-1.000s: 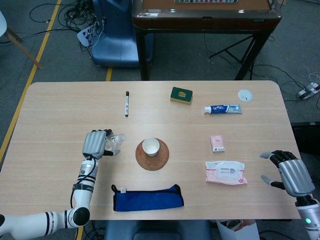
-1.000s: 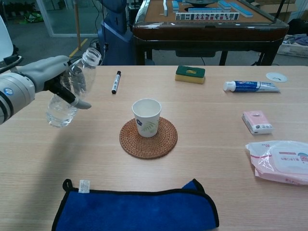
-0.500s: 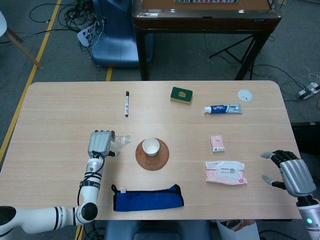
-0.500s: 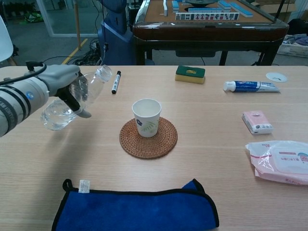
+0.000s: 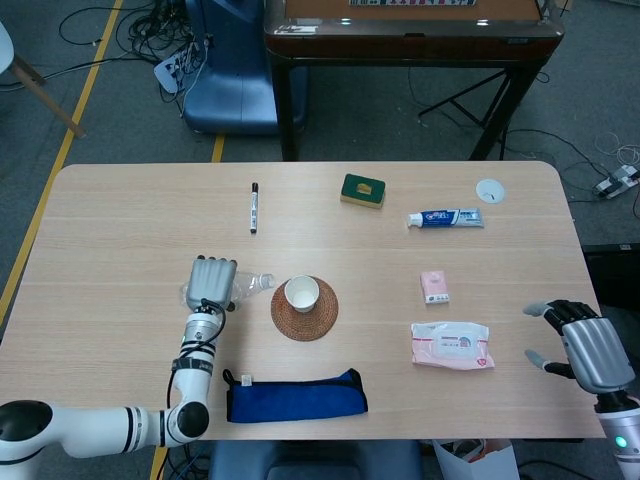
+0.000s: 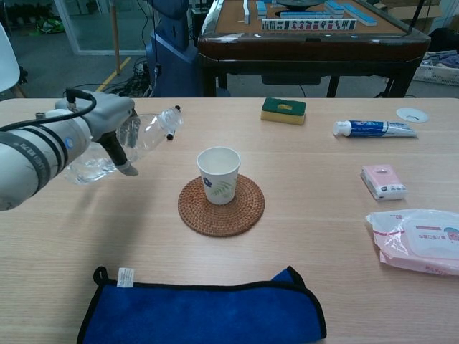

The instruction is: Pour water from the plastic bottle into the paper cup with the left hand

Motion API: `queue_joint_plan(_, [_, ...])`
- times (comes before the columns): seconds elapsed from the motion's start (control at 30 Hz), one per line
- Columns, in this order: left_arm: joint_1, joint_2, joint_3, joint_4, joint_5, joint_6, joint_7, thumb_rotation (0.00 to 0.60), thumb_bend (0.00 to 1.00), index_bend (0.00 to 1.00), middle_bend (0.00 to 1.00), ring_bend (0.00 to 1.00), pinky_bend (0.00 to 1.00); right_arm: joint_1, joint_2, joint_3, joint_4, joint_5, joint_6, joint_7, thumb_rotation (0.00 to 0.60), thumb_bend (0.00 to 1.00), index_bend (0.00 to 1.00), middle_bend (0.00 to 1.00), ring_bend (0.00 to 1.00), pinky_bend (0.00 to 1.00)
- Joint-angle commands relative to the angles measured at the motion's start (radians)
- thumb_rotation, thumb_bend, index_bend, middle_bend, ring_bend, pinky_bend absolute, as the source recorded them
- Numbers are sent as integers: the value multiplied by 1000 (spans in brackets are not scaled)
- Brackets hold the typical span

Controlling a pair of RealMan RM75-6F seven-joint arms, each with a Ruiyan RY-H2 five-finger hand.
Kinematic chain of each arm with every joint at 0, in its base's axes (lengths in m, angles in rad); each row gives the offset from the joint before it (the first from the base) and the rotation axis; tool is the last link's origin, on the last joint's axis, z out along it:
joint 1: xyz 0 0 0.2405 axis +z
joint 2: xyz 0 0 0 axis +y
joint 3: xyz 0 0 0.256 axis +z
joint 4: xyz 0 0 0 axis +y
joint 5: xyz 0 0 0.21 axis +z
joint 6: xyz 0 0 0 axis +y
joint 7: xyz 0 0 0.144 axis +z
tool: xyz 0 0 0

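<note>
Wood worktop (image 6: 323, 258) holds the cup (image 6: 218, 174) on a mat. Left hand (image 6: 107, 129) grips the bottle (image 6: 147, 132), tipped with its mouth aimed right, short of the cup. Right hand (image 5: 590, 350) waits far right, holding nothing.

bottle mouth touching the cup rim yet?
Apart. In the chest view the plastic bottle, held tilted in the left hand, has its mouth up and left of the paper cup, with bare table between them.
</note>
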Motion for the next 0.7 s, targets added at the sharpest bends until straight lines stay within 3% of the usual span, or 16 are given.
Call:
queue_joint_plan(0.03, [-21,-15,-3,9,-26,15,42,600,94,707,767,444,356,0,1,1,1,1,0,4,600,35,374,407,329,372])
queue_joint_plan(0.53, [-95,-49,-26,39,-112,32,178,600,95,706,767,444,356,4,7,-1,3,3,-13,22,600,35,373,407,329,372])
queue_joint_plan(0.7, [-114,-62,-8,56,-101,49,213,600,94,706,767,444,356,4,9,-2,2,2,-13,25,600,36,373,407,329,372])
